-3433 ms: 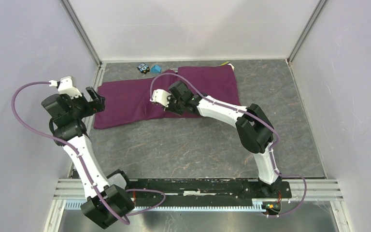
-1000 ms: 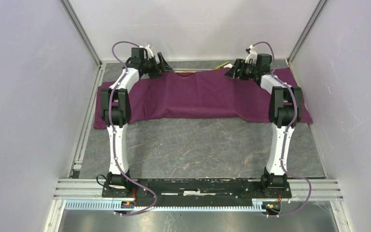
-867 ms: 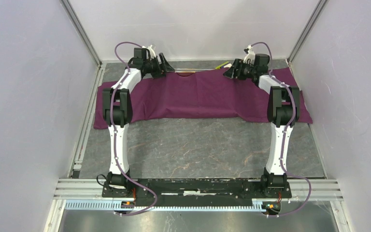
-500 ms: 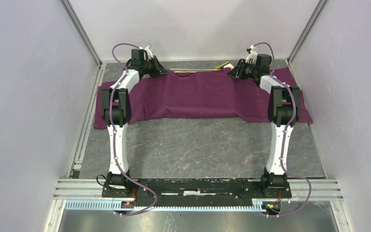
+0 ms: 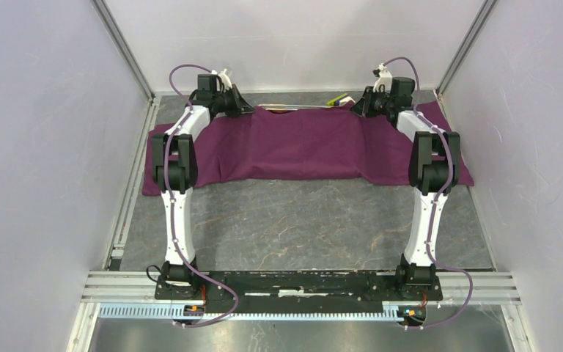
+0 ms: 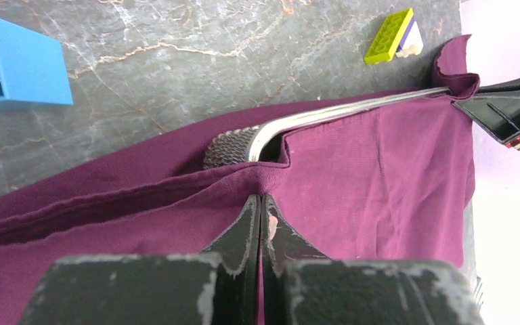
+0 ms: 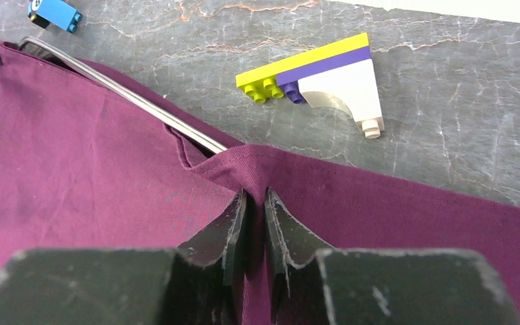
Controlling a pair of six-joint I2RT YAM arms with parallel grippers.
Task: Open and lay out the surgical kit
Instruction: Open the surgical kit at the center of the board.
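My left gripper (image 6: 261, 203) and right gripper (image 7: 256, 200) are each clamped tight on the far hem of the purple cloth (image 5: 300, 143), spaced well apart along it. The cloth's long axis runs from 9 to 3 o'clock, straight between my two holds. The steel tray (image 6: 325, 116) shows its rim just past the hem at 12 o'clock. I judge the flap should come back toward 6 o'clock, both arms moving evenly.

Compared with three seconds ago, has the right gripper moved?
Yes. The right gripper has gone farther out from the arm bases and rightward, ending beside the yellow-purple-white block, shut on the purple cloth wrap.
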